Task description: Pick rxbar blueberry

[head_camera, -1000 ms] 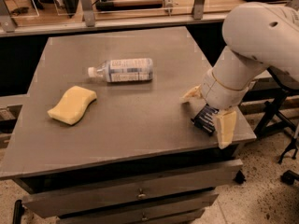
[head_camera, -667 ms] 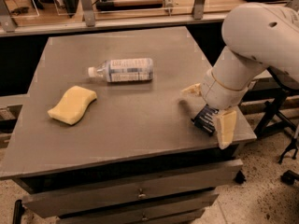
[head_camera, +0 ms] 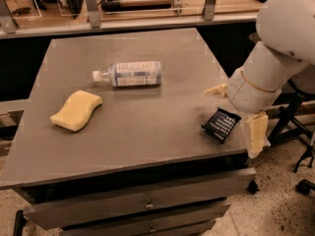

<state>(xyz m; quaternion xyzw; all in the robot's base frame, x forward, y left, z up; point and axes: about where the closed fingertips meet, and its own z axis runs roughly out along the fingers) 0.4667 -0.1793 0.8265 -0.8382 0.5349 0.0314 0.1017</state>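
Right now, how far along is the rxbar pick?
Done: the gripper sits at the rxbar, fingers open, roughly either side of it. In hand: nothing gripped; the rxbar lies flat on the table. Left: close and lift.

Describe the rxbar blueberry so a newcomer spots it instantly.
On the grey table, look at the right edge near the front corner, where the gripper hangs, fingers spread. The rxbar blueberry lies flat there: small, dark, white text lines, unlike the yellow sponge and clear bottle.
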